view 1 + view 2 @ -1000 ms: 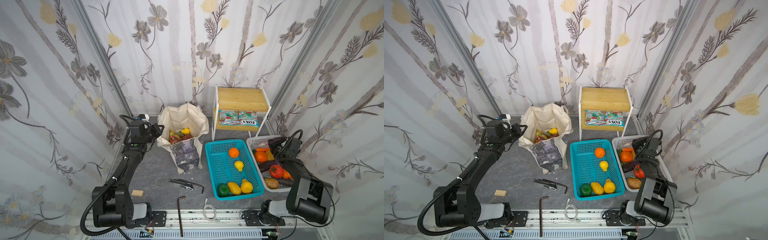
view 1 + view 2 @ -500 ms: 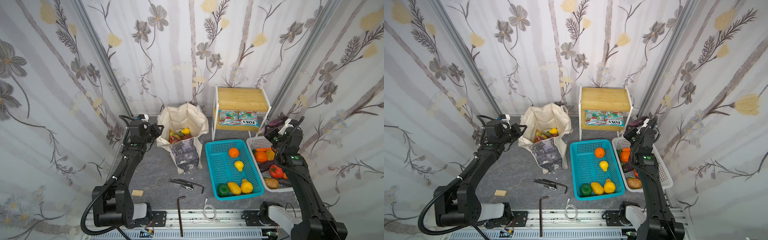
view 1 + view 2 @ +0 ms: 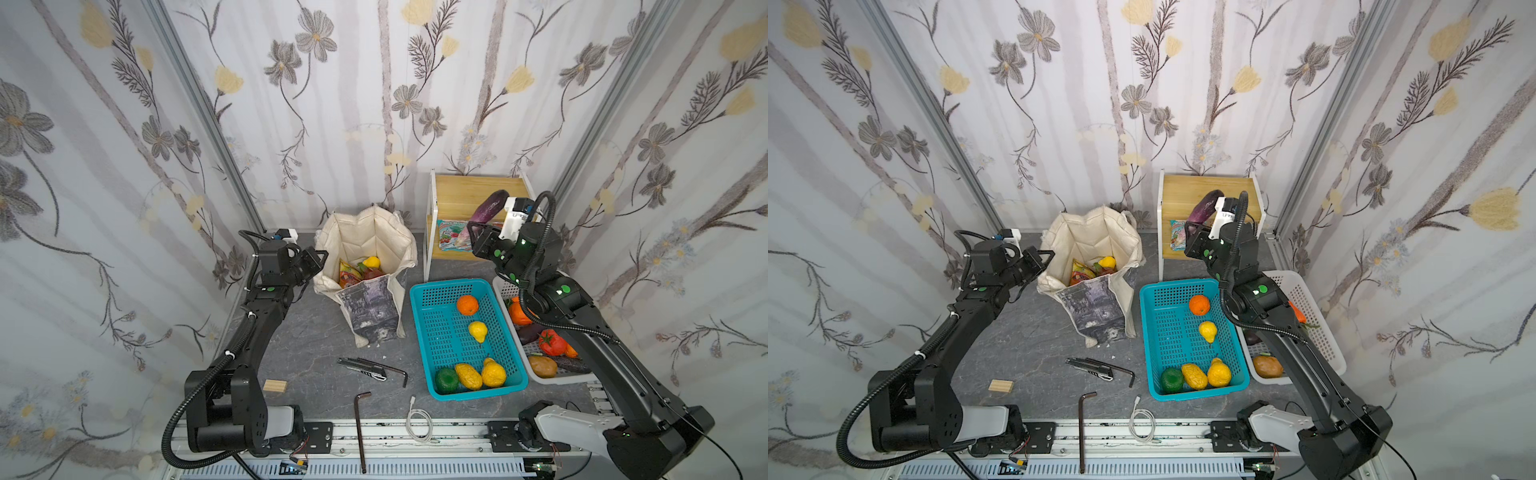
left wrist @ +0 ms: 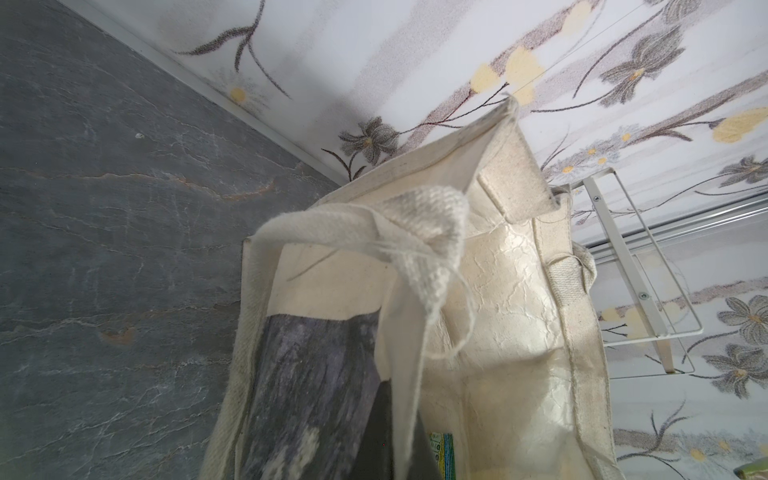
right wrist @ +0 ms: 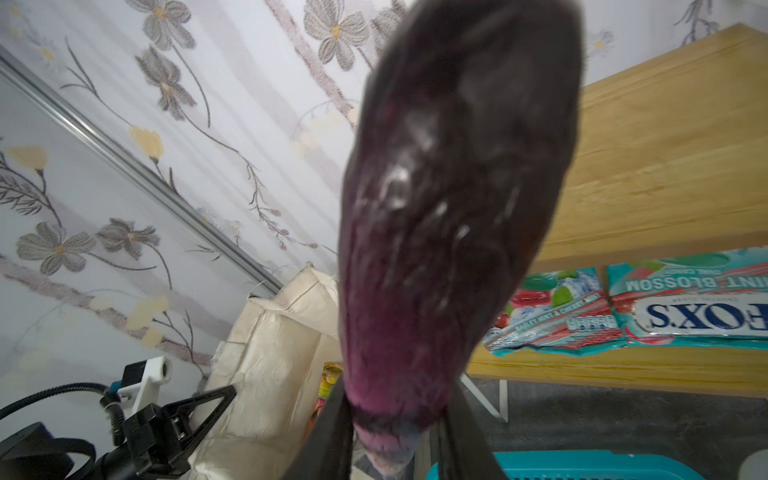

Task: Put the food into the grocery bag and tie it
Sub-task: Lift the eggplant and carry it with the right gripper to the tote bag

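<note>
The cream grocery bag (image 3: 374, 232) (image 3: 1096, 232) stands open at the back. Inside it lie a yellow lemon (image 3: 371, 262) and an orange snack packet (image 3: 348, 272). My left gripper (image 3: 320, 257) (image 3: 1046, 255) is shut on the bag's left rim; in the left wrist view a strip of cream fabric (image 4: 407, 374) runs down into the left gripper (image 4: 405, 453). My right gripper (image 3: 478, 232) (image 3: 1194, 232) (image 5: 395, 419) is raised in front of the shelf, shut on the stem end of a purple eggplant (image 3: 490, 205) (image 3: 1204, 205) (image 5: 457, 187) that points up.
A turquoise basket (image 3: 417, 324) holds an orange, lemons and a green fruit. A white basket (image 3: 1320, 332) under my right arm holds more produce. The wooden shelf (image 3: 469, 195) carries candy packets (image 5: 685, 307). A box cutter (image 3: 361, 368), hex key (image 3: 360, 424), cable (image 3: 419, 424) and wooden block (image 3: 275, 385) lie in front.
My right arm has risen from the white basket with the eggplant in its jaws and swung back and left in front of the shelf. The left arm has not moved.
</note>
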Action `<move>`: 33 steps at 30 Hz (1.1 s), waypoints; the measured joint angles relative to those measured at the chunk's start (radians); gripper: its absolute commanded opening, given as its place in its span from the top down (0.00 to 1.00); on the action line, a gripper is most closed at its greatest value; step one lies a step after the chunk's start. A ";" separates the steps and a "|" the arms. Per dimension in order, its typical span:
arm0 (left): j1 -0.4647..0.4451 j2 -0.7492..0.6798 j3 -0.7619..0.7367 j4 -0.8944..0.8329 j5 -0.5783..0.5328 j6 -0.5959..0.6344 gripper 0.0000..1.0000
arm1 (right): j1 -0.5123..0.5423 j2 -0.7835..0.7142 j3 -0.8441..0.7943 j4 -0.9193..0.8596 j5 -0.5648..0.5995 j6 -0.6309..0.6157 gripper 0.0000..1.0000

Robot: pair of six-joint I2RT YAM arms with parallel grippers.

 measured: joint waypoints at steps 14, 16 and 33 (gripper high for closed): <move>-0.002 0.003 0.000 0.006 0.002 0.000 1.00 | 0.247 0.420 0.377 -0.024 -0.003 -0.018 0.77; -0.003 0.003 0.000 0.008 0.003 0.000 1.00 | 0.266 0.487 0.428 -0.042 -0.009 -0.019 0.77; -0.004 0.005 0.000 0.014 0.015 -0.004 1.00 | 0.308 0.922 0.703 -0.278 0.000 -0.101 0.73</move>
